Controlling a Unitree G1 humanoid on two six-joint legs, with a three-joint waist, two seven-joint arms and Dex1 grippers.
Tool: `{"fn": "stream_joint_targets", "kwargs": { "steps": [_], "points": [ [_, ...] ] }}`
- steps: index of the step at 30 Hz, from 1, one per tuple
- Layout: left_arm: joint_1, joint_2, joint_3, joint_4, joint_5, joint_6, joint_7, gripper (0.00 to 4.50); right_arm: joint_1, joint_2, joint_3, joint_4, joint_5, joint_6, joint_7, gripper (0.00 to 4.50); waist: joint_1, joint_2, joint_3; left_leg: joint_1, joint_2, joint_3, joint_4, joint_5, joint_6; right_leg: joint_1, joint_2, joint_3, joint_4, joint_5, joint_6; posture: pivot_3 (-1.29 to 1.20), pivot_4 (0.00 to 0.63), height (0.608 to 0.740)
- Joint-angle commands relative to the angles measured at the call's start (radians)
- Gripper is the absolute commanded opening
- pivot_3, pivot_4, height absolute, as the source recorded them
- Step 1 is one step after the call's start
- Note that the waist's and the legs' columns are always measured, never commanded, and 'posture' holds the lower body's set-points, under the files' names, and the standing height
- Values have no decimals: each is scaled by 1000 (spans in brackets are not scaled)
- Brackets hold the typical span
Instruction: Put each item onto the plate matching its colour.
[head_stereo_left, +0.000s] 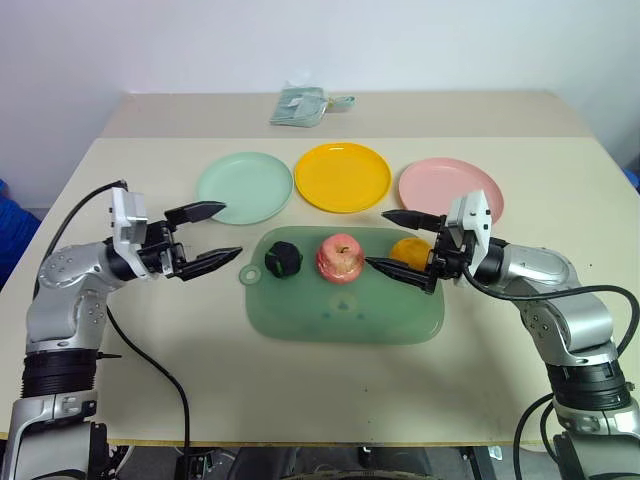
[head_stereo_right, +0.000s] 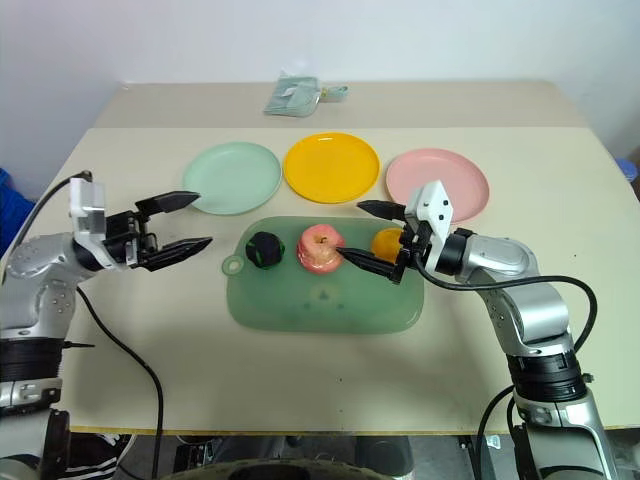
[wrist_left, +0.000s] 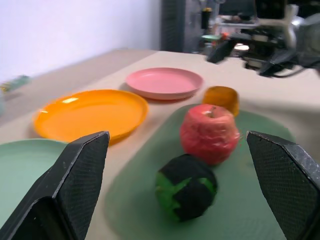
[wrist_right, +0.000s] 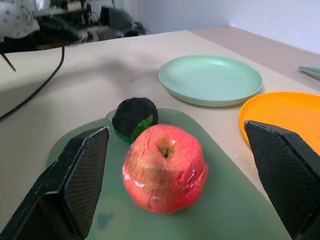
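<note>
Since all three plates, the green plate, yellow plate and pink plate, sit bare at the far side of the surface, I'd say nothing's been sorted yet: the dark ball, apple and orange fruit are all lined up on the green tray. The left pincer hovers with its fingers wide apart and holding nothing, off the tray's left edge, with the ball nearest. The right pincer is also spread and empty, right beside the orange fruit with the apple straight ahead of it.
</note>
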Motion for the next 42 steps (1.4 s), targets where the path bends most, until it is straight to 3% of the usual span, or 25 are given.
{"fn": "stream_joint_targets", "kwargs": {
  "steps": [1,11,18,33,36,38,42],
  "points": [
    [-17,-7,-41,12,39,-49,-30,4500,-28,-41,-24,-65,40,34,17,4411,0,0,0,0,0,0,0,0,0,0,0,0,0,0,0,0,150,740],
    [-198,-109,-133,251,172,-219,-33,4500,-68,-94,-19,-86,69,78,58,4411,16,0,0,0,0,0,1,0,0,0,0,0,0,0,0,0,150,740],
    [-268,-156,-165,431,196,-287,-125,4500,-68,-96,-19,-111,76,88,44,4411,16,-1,0,-1,0,1,1,0,0,0,0,0,0,0,0,0,150,740],
    [-361,-257,-240,654,349,-472,-113,4500,-76,-92,-1,-56,21,33,50,4411,21,-1,0,-1,0,1,4,0,1,1,0,0,0,1,1,0,150,740],
    [-375,-260,-239,690,353,-478,-130,3606,-83,-92,2,-60,19,41,41,4500,20,-1,0,-1,0,1,4,-1,1,1,0,0,0,1,1,0,150,740],
    [-375,-259,-237,712,368,-520,-117,2666,-83,-92,3,-65,20,45,33,4500,20,-1,0,-1,0,1,4,0,1,1,0,0,0,1,1,0,150,740],
    [-378,-262,-220,724,359,-547,-94,2666,-92,-87,0,-71,30,52,17,4500,20,-1,0,-1,0,1,4,0,1,1,0,0,0,1,1,0,150,740]
  ]
}}
